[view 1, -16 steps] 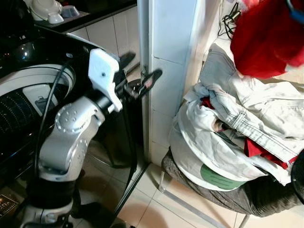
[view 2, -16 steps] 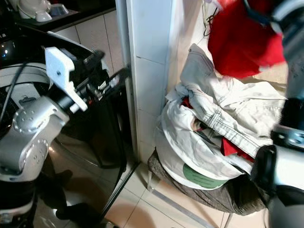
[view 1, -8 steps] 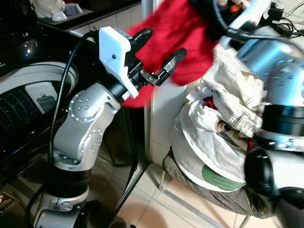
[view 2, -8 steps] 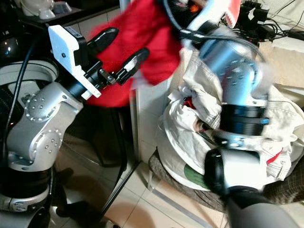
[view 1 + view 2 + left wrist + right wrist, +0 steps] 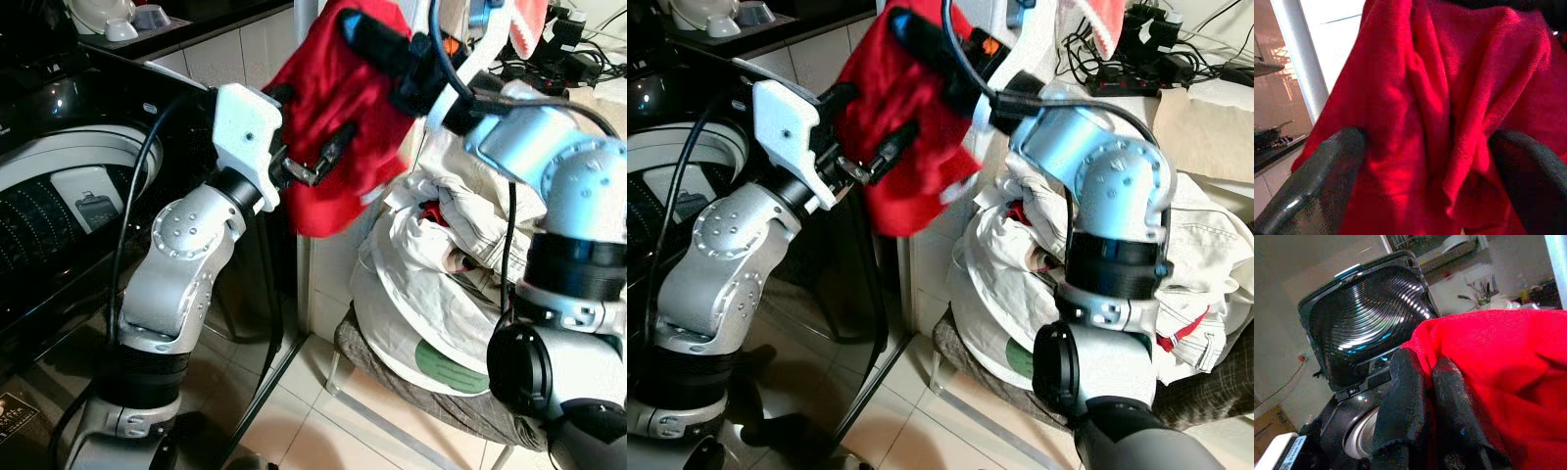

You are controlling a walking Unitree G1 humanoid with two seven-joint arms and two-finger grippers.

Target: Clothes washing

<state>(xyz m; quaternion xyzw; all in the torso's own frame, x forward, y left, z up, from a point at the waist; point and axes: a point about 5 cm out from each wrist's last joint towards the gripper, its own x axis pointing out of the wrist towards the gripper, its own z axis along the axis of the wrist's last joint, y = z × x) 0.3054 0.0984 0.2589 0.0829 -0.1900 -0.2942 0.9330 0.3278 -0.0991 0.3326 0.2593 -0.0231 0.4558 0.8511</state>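
Right end effector (image 5: pixel 1422 406) is clamped on the red garment (image 5: pixel 338 117) at twelve o'clock, fingertips pinching the cloth. Left end effector (image 5: pixel 1430 176) has fingers spread wide, the garment hanging between them. Washing machine (image 5: pixel 59 196) at nine o'clock; laundry pile (image 5: pixel 441 264) at three, its base cut off.

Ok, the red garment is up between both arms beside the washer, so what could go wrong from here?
1. The right gripper pinches just one edge of the crumpled red cloth garment; it could slip before reaching the black top-loading washing machine.
2. The left gripper is open with the cloth bunched between its fingers; closing could snag a fold.
3. The hanging hem swings near the heaped white clothes pile on the chair and might drag something off.
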